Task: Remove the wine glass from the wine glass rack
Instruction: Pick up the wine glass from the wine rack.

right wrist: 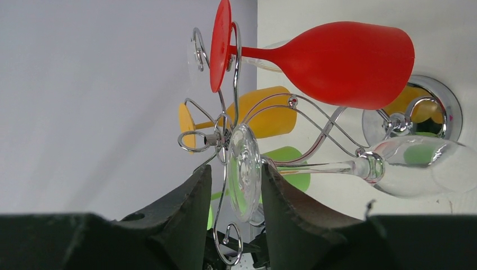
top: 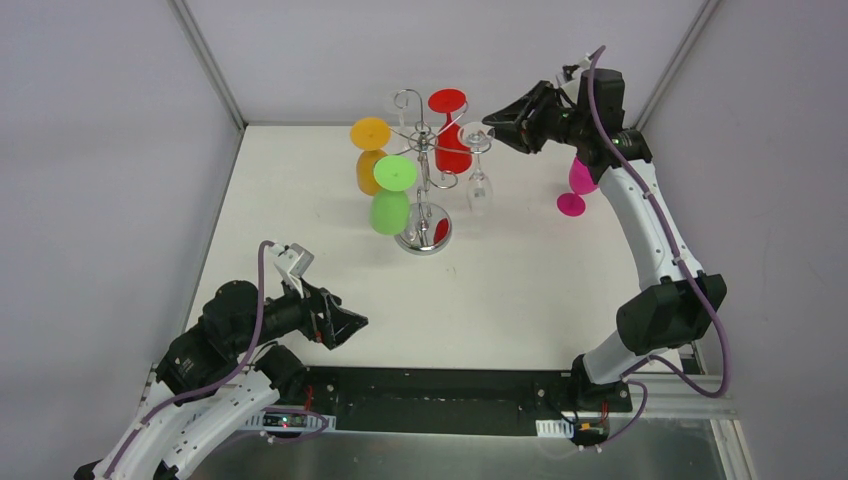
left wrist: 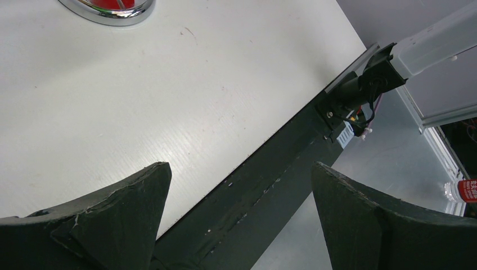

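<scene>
hanging upside down from shiny chrome rack (top: 410,243), clear wine glass (top: 480,190)

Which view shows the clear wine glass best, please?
Right wrist: the clear wine glass is close, its foot between the fingers of the right hand. Top external shows it small on the rack; left wrist doesn't.

place: robot lab test cell
enclosure: plain pale wall panels (top: 90,150) around the back and sides, aluminium frame posts (top: 205,60) at the corners
worktop: bare white board worktop (top: 520,290), sheet-metal bench (top: 480,455) showing below its near edge
rig: left arm (top: 200,415) and right arm (top: 650,230) bolted to a black base plate (top: 440,400) at the near edge
wiring: purple cables (top: 592,95) run exposed along both arms, connectors visible at the bases
props: wine glass rack (top: 425,190) hung with coloured glasses (top: 389,212), set mid-worktop like a staged test item
</scene>
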`<act>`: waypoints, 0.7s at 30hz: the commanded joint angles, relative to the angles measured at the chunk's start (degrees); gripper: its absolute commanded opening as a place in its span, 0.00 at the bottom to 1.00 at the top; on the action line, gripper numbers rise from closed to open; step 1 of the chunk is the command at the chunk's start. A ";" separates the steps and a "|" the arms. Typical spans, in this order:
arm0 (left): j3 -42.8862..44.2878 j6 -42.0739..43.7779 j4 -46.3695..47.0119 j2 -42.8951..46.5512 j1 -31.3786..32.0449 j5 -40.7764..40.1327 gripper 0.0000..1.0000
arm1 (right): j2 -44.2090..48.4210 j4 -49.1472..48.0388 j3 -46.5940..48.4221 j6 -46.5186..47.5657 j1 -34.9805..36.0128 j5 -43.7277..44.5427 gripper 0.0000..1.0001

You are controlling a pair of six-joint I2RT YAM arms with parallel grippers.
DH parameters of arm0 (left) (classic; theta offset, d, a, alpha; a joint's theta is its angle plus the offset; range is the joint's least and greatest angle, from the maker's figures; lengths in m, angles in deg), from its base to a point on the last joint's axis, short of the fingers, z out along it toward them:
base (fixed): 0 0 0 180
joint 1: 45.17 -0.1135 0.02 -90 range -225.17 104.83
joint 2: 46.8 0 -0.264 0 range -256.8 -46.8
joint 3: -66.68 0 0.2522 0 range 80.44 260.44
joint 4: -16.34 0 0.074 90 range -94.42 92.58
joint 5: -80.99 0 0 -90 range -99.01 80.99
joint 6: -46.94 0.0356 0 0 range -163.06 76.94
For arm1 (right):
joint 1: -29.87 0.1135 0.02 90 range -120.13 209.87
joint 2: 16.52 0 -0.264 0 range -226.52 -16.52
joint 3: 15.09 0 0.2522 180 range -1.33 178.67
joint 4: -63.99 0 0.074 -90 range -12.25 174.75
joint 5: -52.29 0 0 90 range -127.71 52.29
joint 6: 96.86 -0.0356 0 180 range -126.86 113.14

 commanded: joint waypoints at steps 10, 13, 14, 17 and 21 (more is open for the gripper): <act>-0.14 0.71 0.47 0.67 -0.53 -1.00 0.99 | -0.62 -1.69 1.30 -1.11 1.67 -5.02 0.37; -0.19 0.71 0.57 0.74 -0.53 -1.00 0.99 | -0.69 -0.80 1.14 -0.35 2.12 -4.78 0.37; -0.15 0.72 0.58 0.74 -0.53 -0.99 0.99 | -0.71 -0.86 0.91 -0.29 2.21 -4.67 0.37; -0.16 0.71 0.51 0.86 -0.53 -1.00 0.99 | -0.71 -1.09 0.46 -0.31 2.56 -4.55 0.32; -0.17 0.72 0.51 0.92 -0.53 -0.98 0.99 | -0.58 -1.23 0.24 -0.39 2.58 -3.94 0.13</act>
